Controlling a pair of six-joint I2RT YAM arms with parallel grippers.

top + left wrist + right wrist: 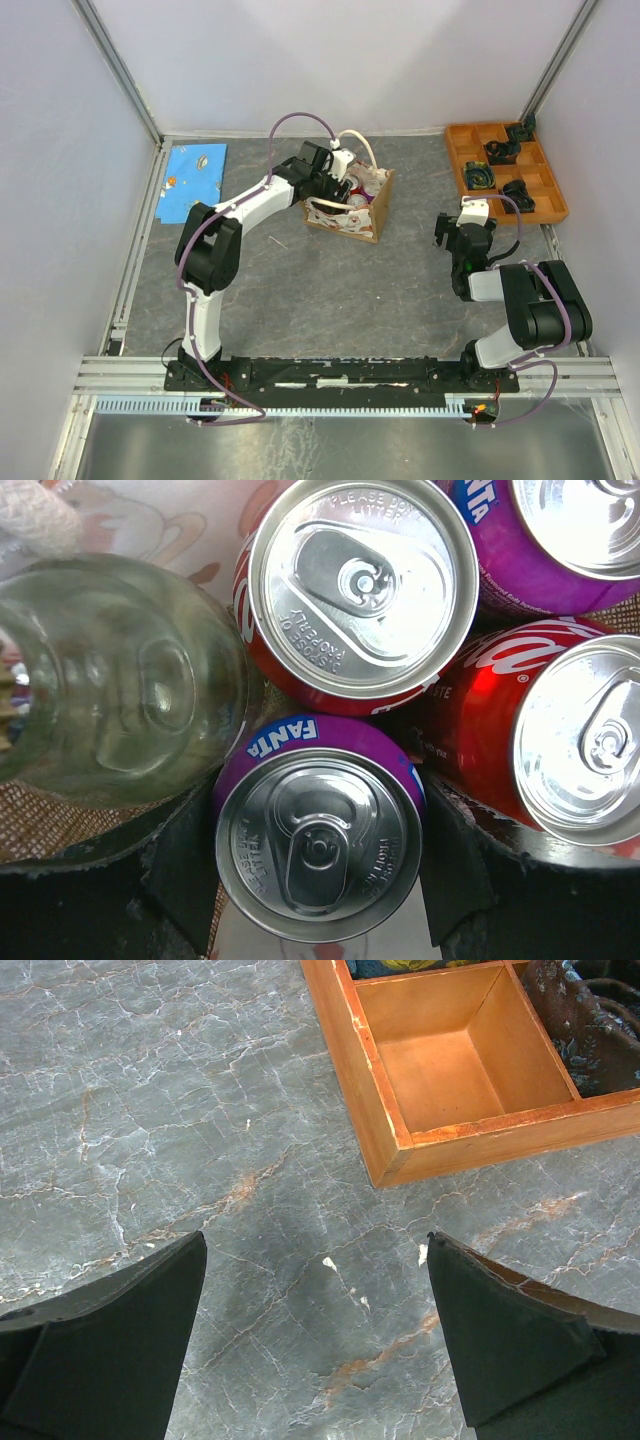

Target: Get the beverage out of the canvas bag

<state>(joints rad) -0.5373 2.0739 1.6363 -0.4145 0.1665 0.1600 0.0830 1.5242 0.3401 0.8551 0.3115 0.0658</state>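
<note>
- The Fanta can (318,845) stands upright inside the bag (345,222). It is packed against a clear bottle (100,680) and a red can (360,590).
- The left tool (318,900) is lowered into the bag and set astride that can, one finger at each side, presumably so the can may be drawn straight up. The can is already pinched, not only straddled.
- The right tool (315,1340) is held spread above bare counter (150,1110) near the tray (400,1150), seemingly parked clear of the work.
- The cans' lower bodies and the bag's floor are hidden. The bottle's contents cannot be made out.
</note>
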